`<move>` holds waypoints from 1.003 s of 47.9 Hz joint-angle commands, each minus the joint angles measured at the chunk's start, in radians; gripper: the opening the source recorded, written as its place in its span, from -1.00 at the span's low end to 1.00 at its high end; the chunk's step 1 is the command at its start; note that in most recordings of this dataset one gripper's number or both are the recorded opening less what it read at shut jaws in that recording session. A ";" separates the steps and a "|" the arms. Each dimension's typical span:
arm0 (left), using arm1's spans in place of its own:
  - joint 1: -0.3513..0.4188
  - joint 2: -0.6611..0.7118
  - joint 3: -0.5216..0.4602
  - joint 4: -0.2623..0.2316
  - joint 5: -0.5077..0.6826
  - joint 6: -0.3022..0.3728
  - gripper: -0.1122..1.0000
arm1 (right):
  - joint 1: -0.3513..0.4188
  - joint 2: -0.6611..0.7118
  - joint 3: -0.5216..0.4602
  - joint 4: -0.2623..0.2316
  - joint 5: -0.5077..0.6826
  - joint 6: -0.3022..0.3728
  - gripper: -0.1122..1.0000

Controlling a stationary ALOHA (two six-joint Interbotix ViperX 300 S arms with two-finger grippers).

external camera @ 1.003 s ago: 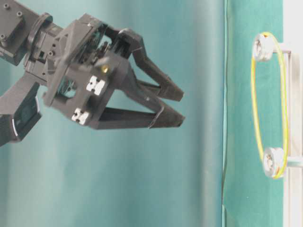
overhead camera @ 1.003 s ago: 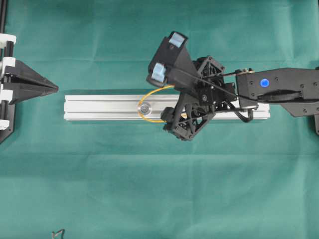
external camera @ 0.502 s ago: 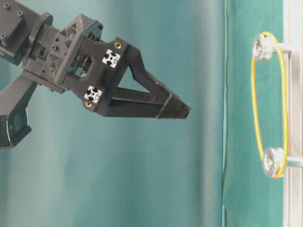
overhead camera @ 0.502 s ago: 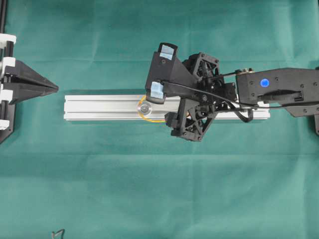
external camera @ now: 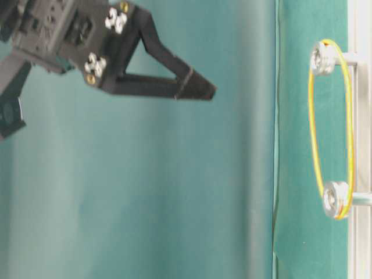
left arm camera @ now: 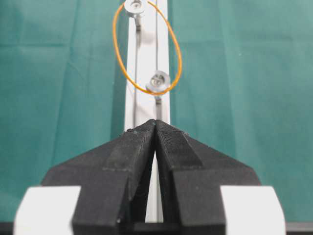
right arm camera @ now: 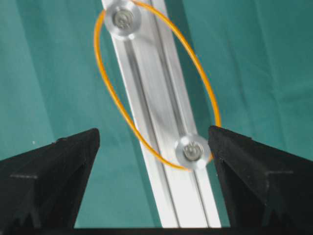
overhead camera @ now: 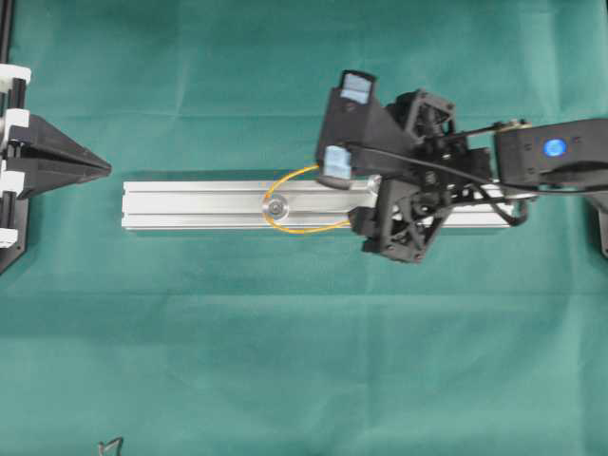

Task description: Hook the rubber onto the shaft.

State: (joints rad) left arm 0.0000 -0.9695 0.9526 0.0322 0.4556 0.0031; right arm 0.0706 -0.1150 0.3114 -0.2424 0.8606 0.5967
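Observation:
The orange rubber [right arm camera: 113,93] is looped round two silver shafts, the far shaft [right arm camera: 121,19] and the near shaft [right arm camera: 191,151], on the silver rail [overhead camera: 190,204]. The side view shows the rubber [external camera: 315,145] stretched between both shafts. My right gripper [right arm camera: 154,142] is open and holds nothing; its fingers [right arm camera: 73,161] straddle the near shaft from well above. Seen from the side, the right gripper [external camera: 200,90] hangs far off the rail. My left gripper [left arm camera: 155,122] is shut and empty, short of the rail's left end [overhead camera: 104,169].
A green cloth [overhead camera: 285,361] covers the table. The rail runs left to right across the middle. A small dark wire piece [overhead camera: 111,445] lies at the front left edge. The right arm [overhead camera: 551,157] reaches in from the right.
My right gripper has pulled back to the right and risen away from the rail, staying open. The rubber stays on both shafts. The left gripper has not moved.

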 commanded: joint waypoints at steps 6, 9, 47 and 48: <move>0.002 0.006 -0.034 0.003 -0.005 -0.002 -0.76 | -0.002 -0.086 0.046 -0.006 -0.005 0.000 0.84; 0.002 0.006 -0.034 0.003 -0.003 -0.002 -0.76 | -0.003 -0.104 0.066 -0.008 -0.005 0.000 0.84; 0.002 0.006 -0.034 0.003 -0.003 0.000 -0.76 | -0.005 -0.222 0.175 -0.037 -0.020 0.003 0.84; 0.000 0.006 -0.034 0.003 -0.003 0.000 -0.76 | -0.005 -0.222 0.176 -0.037 -0.021 0.002 0.84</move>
State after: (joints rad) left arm -0.0015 -0.9695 0.9526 0.0337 0.4556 0.0031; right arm 0.0675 -0.3191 0.4985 -0.2746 0.8498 0.5983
